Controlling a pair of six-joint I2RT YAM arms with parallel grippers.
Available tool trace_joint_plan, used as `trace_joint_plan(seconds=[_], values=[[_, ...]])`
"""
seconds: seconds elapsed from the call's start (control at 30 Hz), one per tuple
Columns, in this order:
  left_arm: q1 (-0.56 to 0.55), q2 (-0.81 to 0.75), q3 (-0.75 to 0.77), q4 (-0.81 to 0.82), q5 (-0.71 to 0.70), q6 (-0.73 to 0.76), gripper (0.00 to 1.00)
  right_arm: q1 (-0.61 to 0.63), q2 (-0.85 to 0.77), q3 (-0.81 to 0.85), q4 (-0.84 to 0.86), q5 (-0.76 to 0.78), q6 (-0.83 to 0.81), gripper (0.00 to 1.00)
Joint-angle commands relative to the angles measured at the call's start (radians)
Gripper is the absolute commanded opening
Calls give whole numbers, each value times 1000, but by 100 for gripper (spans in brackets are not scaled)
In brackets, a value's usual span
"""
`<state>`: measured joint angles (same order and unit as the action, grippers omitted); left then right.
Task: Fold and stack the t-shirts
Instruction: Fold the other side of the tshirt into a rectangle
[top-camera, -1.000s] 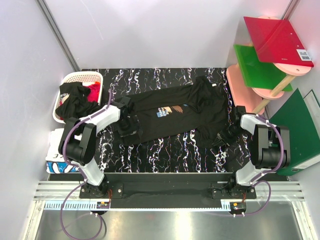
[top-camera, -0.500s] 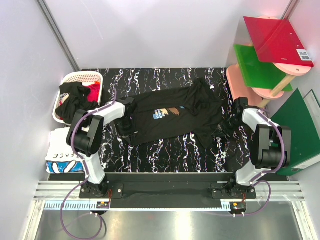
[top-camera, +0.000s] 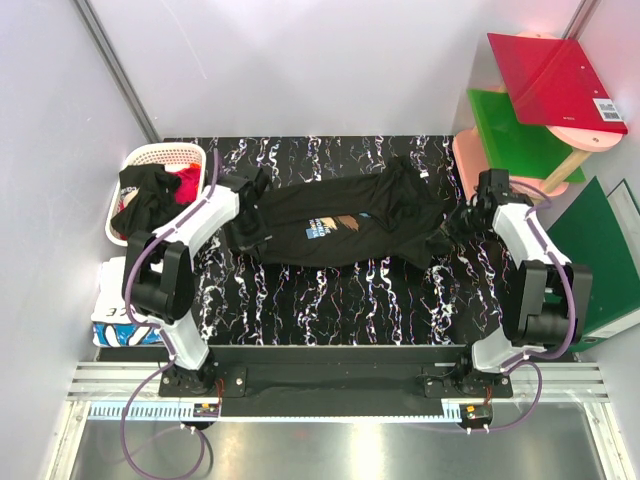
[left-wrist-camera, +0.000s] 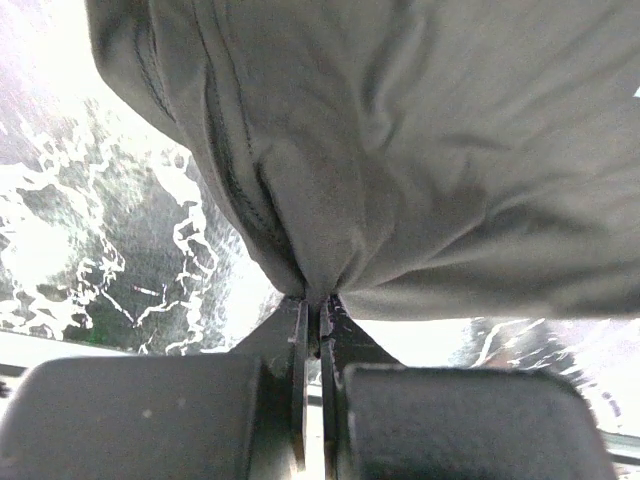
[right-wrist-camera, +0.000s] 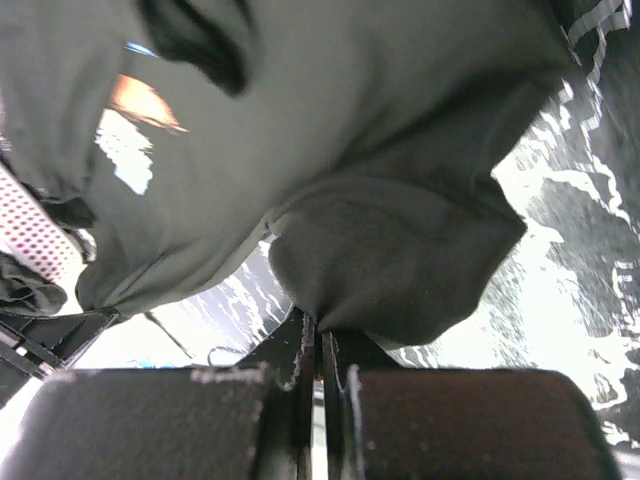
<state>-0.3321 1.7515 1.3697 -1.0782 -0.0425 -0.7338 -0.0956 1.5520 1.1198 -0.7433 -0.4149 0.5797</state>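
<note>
A black t-shirt (top-camera: 340, 225) with a small blue, white and tan chest print lies stretched across the marbled table, folded over lengthwise. My left gripper (top-camera: 247, 200) is shut on its left end; in the left wrist view the cloth (left-wrist-camera: 400, 150) bunches into the closed jaws (left-wrist-camera: 313, 300). My right gripper (top-camera: 462, 222) is shut on the right end, and the right wrist view shows a fold of dark cloth (right-wrist-camera: 400, 250) pinched at the tips (right-wrist-camera: 318, 322). More black and red t-shirts (top-camera: 150, 195) sit in the basket. A white lettered shirt (top-camera: 115, 310) lies at the left edge.
The white slatted basket (top-camera: 160, 155) stands at the table's back left corner. A pink stand with red (top-camera: 555, 80) and green (top-camera: 520, 135) boards rises at the back right, and a dark green board (top-camera: 595, 260) leans at the right side.
The left gripper closed on the shirt's left end. Both grippers moved toward the back of the table, carrying the near edge of the shirt over itself and narrowing it.
</note>
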Motion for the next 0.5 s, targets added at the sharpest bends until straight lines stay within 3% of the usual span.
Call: trace_joint_plan(seconds=[0.0,0.2,0.47], values=[[44,-1,72,-37,-39,-3,0,-3,23,103,47,-44,-29,0],[131,89,143,-25,-14,33,0,0,195,264,84,-79,-24,0],[206,298,354,-31,81,80,0,25,462,557,87,-96,-31,0]])
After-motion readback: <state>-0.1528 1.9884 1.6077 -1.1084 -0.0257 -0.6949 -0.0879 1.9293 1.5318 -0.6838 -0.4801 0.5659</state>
